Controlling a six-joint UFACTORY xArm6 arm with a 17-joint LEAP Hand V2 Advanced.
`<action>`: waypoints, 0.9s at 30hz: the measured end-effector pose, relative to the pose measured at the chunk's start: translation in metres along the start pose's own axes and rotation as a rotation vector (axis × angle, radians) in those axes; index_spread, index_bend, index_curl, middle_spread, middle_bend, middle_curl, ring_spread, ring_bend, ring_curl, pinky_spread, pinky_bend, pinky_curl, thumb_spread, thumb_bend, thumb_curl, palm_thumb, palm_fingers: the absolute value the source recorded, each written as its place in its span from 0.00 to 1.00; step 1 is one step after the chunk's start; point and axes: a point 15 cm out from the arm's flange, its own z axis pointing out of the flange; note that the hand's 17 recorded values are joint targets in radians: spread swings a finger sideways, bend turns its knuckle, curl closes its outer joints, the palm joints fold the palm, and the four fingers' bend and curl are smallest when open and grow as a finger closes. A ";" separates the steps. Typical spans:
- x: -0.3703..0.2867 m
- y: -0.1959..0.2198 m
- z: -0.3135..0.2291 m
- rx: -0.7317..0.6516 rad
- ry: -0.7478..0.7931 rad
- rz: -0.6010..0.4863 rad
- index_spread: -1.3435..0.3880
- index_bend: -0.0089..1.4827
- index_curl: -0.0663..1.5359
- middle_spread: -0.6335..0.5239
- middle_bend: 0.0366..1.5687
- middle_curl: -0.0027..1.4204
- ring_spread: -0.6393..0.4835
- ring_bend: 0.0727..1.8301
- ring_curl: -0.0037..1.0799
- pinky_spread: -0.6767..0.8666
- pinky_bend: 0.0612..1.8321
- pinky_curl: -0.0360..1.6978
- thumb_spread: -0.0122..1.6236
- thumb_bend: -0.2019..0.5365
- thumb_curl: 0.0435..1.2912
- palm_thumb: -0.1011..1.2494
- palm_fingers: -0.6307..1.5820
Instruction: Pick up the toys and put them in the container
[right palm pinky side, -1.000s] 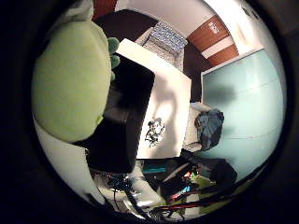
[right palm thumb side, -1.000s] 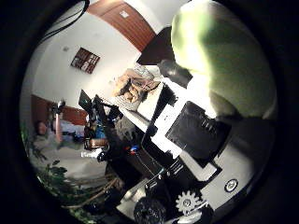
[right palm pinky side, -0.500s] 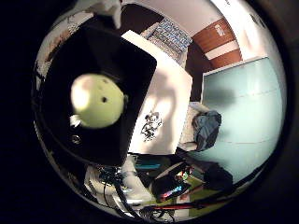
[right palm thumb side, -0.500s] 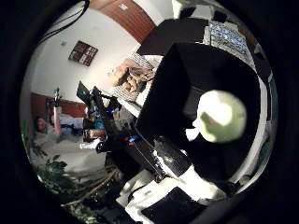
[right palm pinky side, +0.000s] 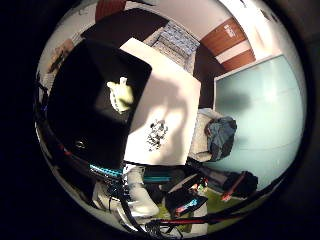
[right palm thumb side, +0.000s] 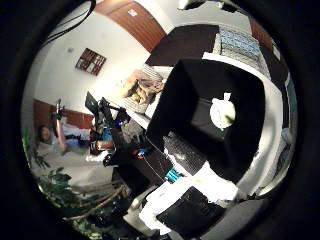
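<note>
A pale green plush toy lies on the floor of the black container, which stands on a white table. The right thumb side palm view shows the same toy inside the container, well below the palm. A small black-and-white toy lies on the table beside the container.
A patterned cushion lies beyond the table's far end. A dark bag sits on an armchair beside the table. A desk with screens and clutter stands to one side of the table.
The green toy was in my hand close to the palm, then dropped into the black container and now lies on its floor. My hand has risen higher above the container.
</note>
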 end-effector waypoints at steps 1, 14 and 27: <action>0.012 0.002 -0.004 0.003 0.008 0.021 0.55 0.11 0.23 0.56 0.11 0.23 0.75 0.21 0.23 0.80 0.30 0.27 0.71 0.25 0.24 0.51 0.38; 0.186 0.074 -0.029 -0.046 0.144 0.352 0.58 0.11 0.22 0.60 0.11 0.23 0.77 0.22 0.21 0.80 0.32 0.23 0.71 0.24 0.24 0.50 0.38; 0.270 0.182 0.056 -0.202 0.071 0.677 0.63 0.11 0.21 0.65 0.11 0.24 0.79 0.23 0.21 0.79 0.34 0.20 0.72 0.25 0.23 0.47 0.37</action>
